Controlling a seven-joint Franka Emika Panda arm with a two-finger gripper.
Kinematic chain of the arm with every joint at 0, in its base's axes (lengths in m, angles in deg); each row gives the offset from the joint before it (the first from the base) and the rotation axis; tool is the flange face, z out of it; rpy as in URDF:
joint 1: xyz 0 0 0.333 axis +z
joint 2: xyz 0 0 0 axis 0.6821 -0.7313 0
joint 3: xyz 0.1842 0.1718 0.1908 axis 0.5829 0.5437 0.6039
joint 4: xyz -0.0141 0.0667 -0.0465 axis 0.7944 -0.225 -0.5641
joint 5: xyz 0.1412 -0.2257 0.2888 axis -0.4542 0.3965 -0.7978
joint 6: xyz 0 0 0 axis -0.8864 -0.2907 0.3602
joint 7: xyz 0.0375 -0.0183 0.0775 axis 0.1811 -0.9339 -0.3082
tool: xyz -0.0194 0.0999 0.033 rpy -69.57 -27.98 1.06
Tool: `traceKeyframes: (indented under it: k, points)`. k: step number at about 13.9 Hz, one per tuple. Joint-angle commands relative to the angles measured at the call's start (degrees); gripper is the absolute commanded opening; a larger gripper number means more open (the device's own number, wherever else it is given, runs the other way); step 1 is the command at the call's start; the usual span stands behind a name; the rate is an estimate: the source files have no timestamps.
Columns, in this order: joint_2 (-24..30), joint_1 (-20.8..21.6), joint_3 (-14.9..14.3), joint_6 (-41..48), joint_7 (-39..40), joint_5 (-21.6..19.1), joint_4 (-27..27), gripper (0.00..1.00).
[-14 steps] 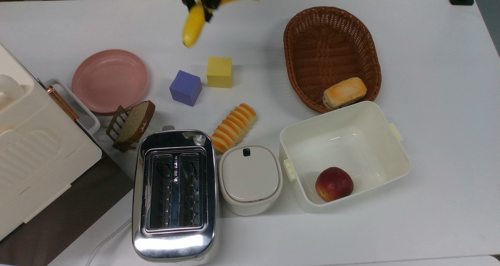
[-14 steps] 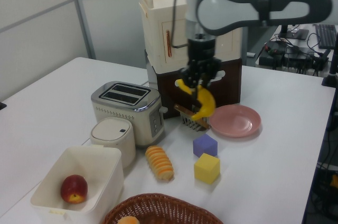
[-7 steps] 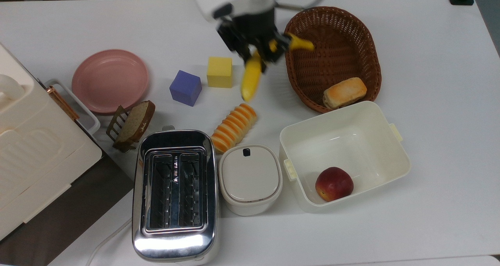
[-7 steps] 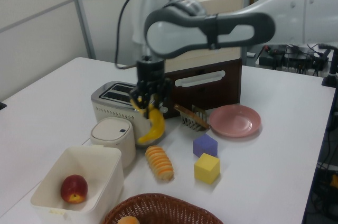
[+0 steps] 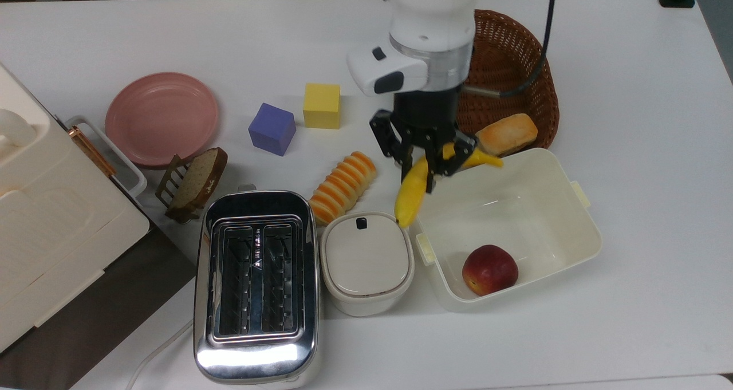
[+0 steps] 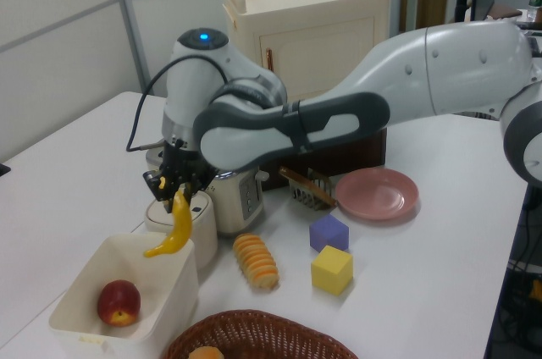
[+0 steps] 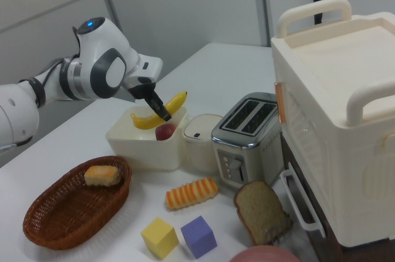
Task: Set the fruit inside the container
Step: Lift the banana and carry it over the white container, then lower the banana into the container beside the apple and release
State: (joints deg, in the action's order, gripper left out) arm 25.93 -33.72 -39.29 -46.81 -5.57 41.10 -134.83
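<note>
The fruit, a long yellow banana (image 5: 412,194) (image 6: 174,228) (image 7: 147,118), hangs in the air with my gripper (image 5: 436,171) (image 6: 176,195) (image 7: 165,114) shut on its middle. It is over the far-left corner of the container (image 5: 590,229) (image 6: 169,300) (image 7: 145,151), a cream-white tub, as the top view shows it. One banana end sticks out past the tub's rim toward the small lidded box; the other points over the tub's far wall. A red-yellow round fruit (image 5: 489,270) (image 6: 118,302) lies inside the tub.
A brown wicker basket (image 5: 515,52) holding a bread roll (image 5: 506,134) stands just behind the tub. A small white lidded box (image 5: 366,261), a chrome toaster (image 5: 255,281) and a striped loaf (image 5: 342,187) sit at the top view's left of the tub. Farther left are two cubes and a pink plate (image 5: 161,118).
My gripper carried the banana from the table's far edge, past the yellow cube and the basket, to above the tub's rim. Nothing else moved.
</note>
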Motion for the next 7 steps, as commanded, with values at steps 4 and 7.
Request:
traceKeyframes:
  k: [4,7]
  points:
    - [-3.0,2.8,-0.8,-3.5,-4.7,5.6,0.6,0.2]
    - [-4.0,4.7,-0.5,-6.1,-4.9,5.9,0.4,0.2]
